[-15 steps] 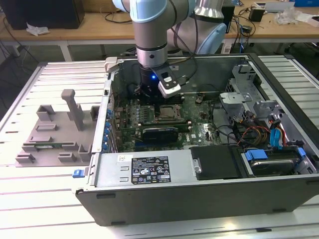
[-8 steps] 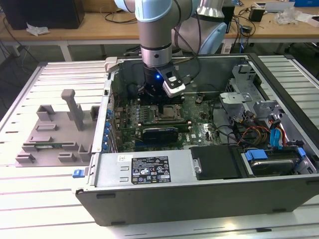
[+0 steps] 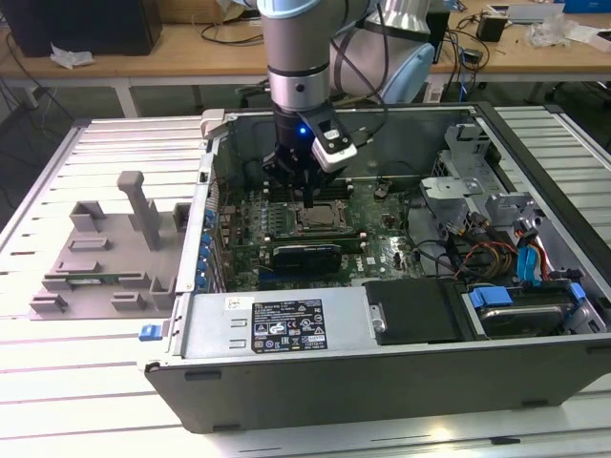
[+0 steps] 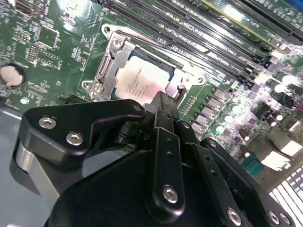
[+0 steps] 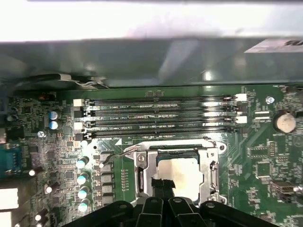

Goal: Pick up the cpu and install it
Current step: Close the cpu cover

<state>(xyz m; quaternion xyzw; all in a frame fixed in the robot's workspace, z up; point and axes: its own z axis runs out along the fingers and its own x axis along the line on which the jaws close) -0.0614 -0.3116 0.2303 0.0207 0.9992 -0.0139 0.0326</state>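
The cpu point(image 4: 141, 84) lies flat in the metal-framed socket point(image 4: 110, 66) on the green motherboard point(image 3: 382, 243), its silvery top facing up; in the first wrist view it point(image 5: 183, 171) sits squarely inside the socket frame point(image 5: 142, 177), beside the four long memory slots point(image 5: 161, 116). The gripper point(image 4: 163, 101) hangs right over it with its black fingers point(image 4: 166, 118) drawn together to a narrow tip and nothing between them. In both wrist views that tip point(image 5: 163, 187) covers one edge of the chip (whether it actually touches the metal top I cannot tell). In the exterior view the arm reaches straight down into the open computer case point(image 3: 382, 382), and the gripper point(image 3: 304, 196) is just above the socket near the middle of the board. A round coin battery point(image 5: 284, 122) sits on the board well apart from the socket. Outside the case, toward the exterior view's left, a grey fixture tray point(image 3: 95, 258) with upright posts rests on the slatted table point(image 3: 57, 401).
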